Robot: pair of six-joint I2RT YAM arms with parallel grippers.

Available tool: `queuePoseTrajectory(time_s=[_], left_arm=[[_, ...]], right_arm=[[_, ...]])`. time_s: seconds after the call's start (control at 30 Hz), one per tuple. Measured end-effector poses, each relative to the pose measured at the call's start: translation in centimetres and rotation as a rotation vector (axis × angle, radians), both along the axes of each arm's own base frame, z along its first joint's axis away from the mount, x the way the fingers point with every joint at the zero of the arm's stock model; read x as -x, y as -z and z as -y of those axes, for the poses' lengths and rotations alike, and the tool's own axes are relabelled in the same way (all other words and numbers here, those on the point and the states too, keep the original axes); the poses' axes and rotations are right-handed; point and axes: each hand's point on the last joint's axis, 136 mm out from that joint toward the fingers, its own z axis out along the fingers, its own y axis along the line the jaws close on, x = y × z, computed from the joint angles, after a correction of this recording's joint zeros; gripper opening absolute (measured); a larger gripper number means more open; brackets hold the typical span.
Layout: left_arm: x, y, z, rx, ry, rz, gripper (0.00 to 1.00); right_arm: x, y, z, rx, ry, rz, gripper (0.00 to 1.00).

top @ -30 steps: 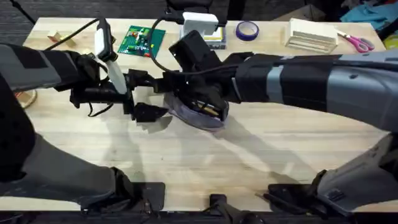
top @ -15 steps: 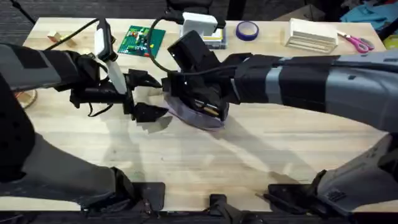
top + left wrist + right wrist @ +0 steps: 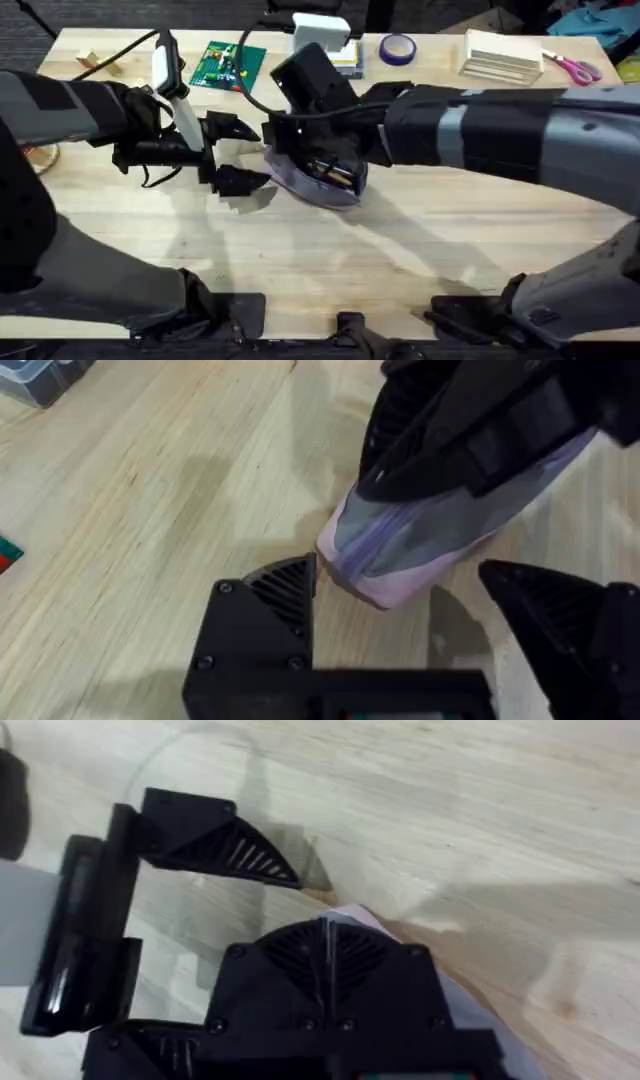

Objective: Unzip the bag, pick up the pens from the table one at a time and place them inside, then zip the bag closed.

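The lavender bag (image 3: 325, 190) lies at the middle of the table (image 3: 400, 260), its top gaping. Dark slim pens (image 3: 333, 173) show inside the opening. My right gripper (image 3: 295, 150) reaches across from the right and sits on the bag's left end. In the right wrist view its fingers (image 3: 325, 955) are pressed together over the purple fabric (image 3: 480, 1020), and what they pinch is hidden. My left gripper (image 3: 245, 153) stands open just left of the bag. In the left wrist view the bag's end (image 3: 430, 540) lies between its spread fingers (image 3: 270, 610).
Along the far edge are a green circuit board (image 3: 228, 62), a purple tape roll (image 3: 397, 47), a slatted wooden box (image 3: 500, 55) and pink scissors (image 3: 573, 68). A clear plastic box (image 3: 35, 375) lies farther off.
The right gripper has shifted slightly over the bag's left end. The left arm and the bag have stayed where they were.
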Motion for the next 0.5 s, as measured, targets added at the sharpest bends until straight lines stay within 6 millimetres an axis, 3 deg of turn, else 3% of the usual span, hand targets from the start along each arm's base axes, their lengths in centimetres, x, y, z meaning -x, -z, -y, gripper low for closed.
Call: queuePoseTrajectory(time_s=[0.2, 0.27, 0.5], left_arm=[[0.0, 0.0, 0.0, 0.0, 0.0, 0.0, 0.993], [-0.1, -0.5, 0.2, 0.031, -0.004, 0.012, 0.993], [-0.3, -1.0, 0.4, 0.059, -0.007, 0.022, 0.993]], right_arm=[[0.5, -1.5, 0.6, 0.011, -0.02, 0.019, 0.029], [0.7, -3.2, 0.8, -0.002, -0.031, 0.047, 0.029], [0.8, -3.3, 0.9, 0.005, -0.036, 0.047, 0.029]])
